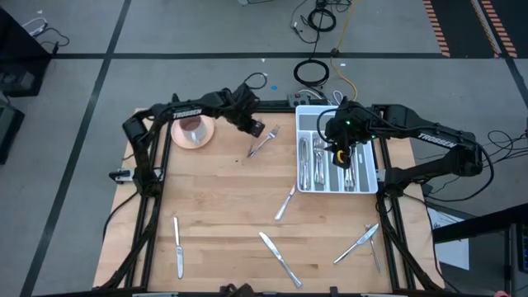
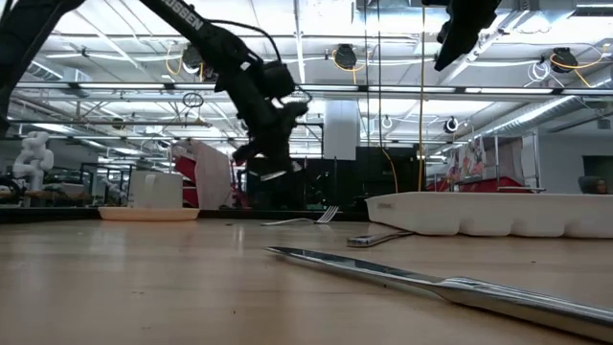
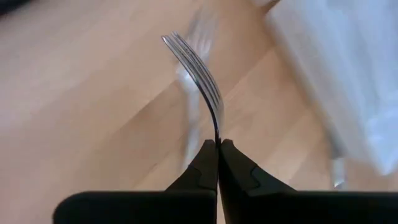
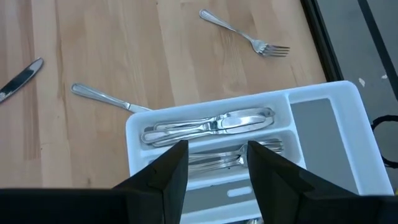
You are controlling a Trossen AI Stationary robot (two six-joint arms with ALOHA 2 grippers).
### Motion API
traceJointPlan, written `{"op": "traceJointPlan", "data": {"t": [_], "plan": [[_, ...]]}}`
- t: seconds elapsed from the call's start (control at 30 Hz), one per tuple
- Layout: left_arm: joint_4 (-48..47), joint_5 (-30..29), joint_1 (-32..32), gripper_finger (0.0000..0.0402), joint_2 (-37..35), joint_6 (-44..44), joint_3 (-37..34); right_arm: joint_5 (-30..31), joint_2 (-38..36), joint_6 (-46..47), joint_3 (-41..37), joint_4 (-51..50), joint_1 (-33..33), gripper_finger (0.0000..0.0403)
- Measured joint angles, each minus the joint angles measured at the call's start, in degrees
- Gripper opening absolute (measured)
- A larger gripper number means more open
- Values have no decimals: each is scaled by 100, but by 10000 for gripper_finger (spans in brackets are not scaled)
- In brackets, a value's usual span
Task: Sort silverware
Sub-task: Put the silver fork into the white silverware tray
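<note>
1. The white compartmented tray (image 1: 375,169) at the table's right is already holding several pieces: knives and forks (image 4: 211,121) are lying in its slots, so the sorting looks partly done.
2. Loose silverware is waiting on the wooden table (image 1: 223,206): a fork (image 1: 262,144) near the far middle, a piece just left of the tray (image 1: 285,204), a knife (image 1: 177,246) near left, a knife (image 1: 279,258) near centre, and two crossed pieces (image 1: 360,242) near right.
3. The left gripper (image 3: 217,144) is hovering above the table at the far side, beside the pink bowl (image 1: 193,132), its fingers pinched fully together on a fork (image 3: 196,71) by the neck, tines pointing away.
4. The right gripper (image 4: 214,155) is hanging over the tray, fingers parted and holding nothing.
5. Judging by this, the held fork needs carrying rightward to the tray next.
</note>
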Motion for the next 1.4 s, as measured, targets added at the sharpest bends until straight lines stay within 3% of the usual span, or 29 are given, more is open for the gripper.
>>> {"op": "traceJointPlan", "data": {"t": [0.27, 0.5, 0.67, 0.87, 1.0, 1.1, 1.23, 1.4], "plan": [[1318, 178, -502, 0, -75, -1343, 4, 36, 0, 456, -1, -306, 0, 155], [2523, -24, -1071, 0, -75, -2202, 9, 577, -4, 1090, -1, -1096, 0, 155], [2924, -248, -1304, 0, -75, -2597, 9, 543, -17, 1193, -1, -1141, 2, 155], [3125, -687, -1555, 0, -77, -2955, 11, -51, -56, 948, -288, 716, 4, 155], [3038, -1174, -1735, 0, -78, -3015, 13, 679, -66, 1600, -749, 1833, -126, 155], [3039, -1527, -1895, 0, -78, -3033, 13, 673, -63, 2219, -1231, 2697, -310, 155], [3068, -1500, -2067, 0, -78, -2823, 13, 30, -63, 2676, -1854, 3519, -491, 160], [3126, -896, -2188, 0, -131, -2794, 15, -1031, -105, 3048, -2384, 4221, -530, 177]]}}
